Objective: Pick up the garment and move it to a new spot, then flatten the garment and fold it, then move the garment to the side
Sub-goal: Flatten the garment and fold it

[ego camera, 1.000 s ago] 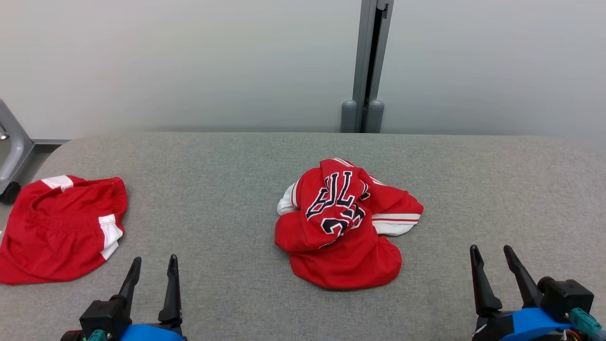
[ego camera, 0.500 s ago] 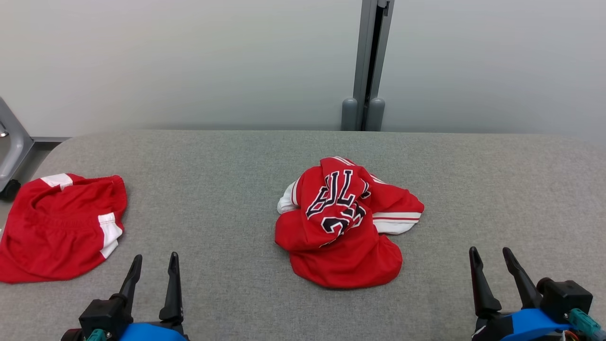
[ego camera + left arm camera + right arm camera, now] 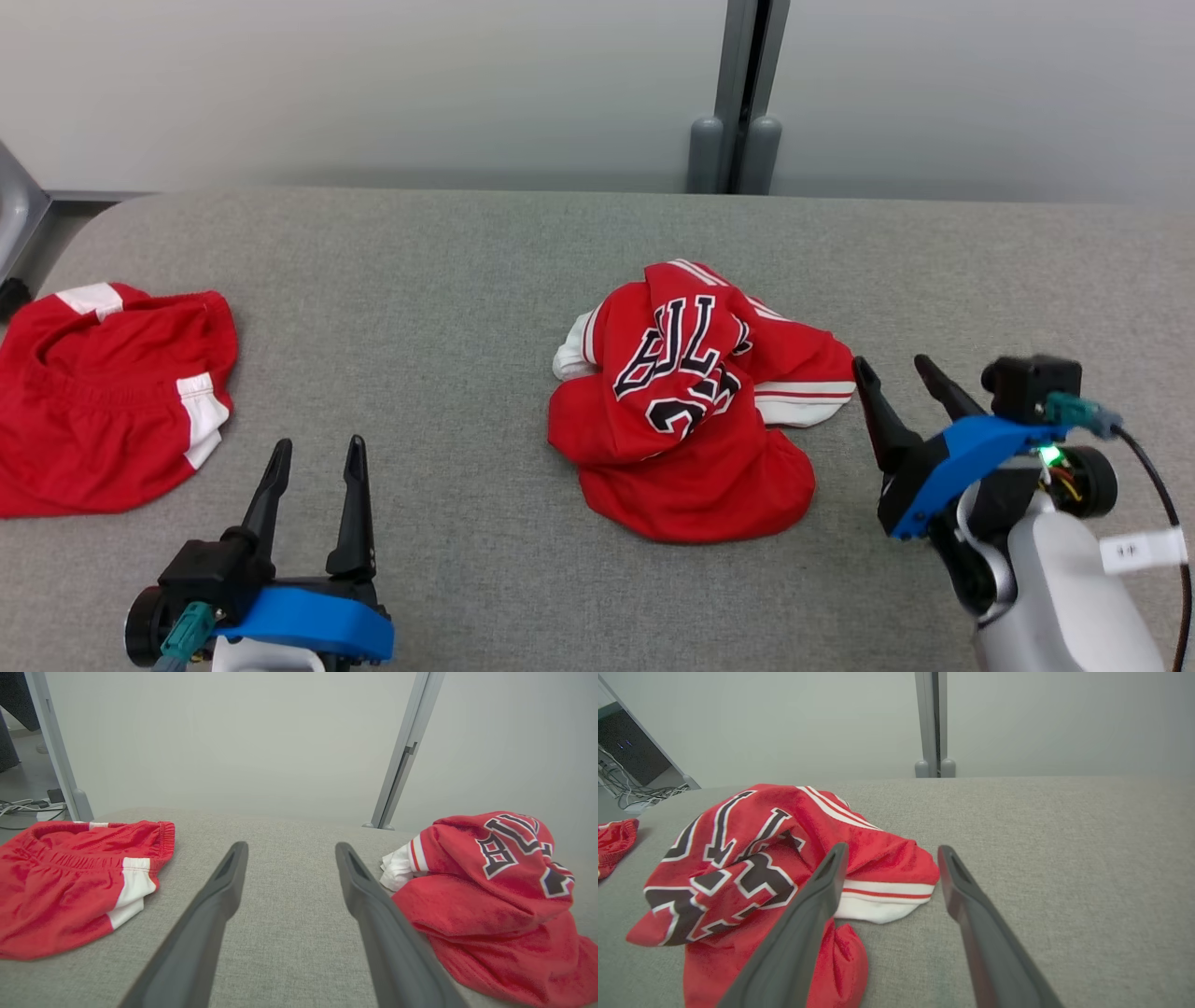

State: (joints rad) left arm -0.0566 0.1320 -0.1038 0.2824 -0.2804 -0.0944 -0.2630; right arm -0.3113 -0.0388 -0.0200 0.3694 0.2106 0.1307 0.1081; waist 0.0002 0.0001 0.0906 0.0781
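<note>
Right claw [image 3: 891, 362] spread wide, empty, just beside crumpled jersey [image 3: 686, 411]; left claw [image 3: 319, 443] likewise; red shorts [image 3: 103, 392] well apart, left.

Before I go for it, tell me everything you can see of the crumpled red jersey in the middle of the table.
The red jersey lies bunched in a rumpled heap, unfolded, at the middle of the grey fabric tabletop. It looks like soft knit, with black white-edged lettering twisted across the top, red-and-white striped trim, and white fabric showing at its left and right edges. The open right gripper hovers beside the right edge; nothing grips it.
</note>
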